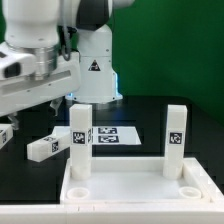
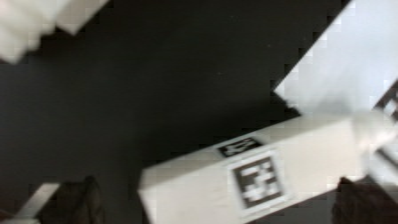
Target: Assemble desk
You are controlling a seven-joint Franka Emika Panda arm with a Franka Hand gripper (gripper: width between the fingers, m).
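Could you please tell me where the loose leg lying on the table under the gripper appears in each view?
Exterior view: the loose leg lies flat on the table, toward the exterior view's left, just beside the nearer upright leg.
Wrist view: apparently the same loose leg lies tag-up between the dark fingertips.
Shared landmark: the black table under it.

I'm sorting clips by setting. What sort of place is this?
Probably a robotics lab: a black table with a green backdrop, a marker board, a robot arm and tagged legs.
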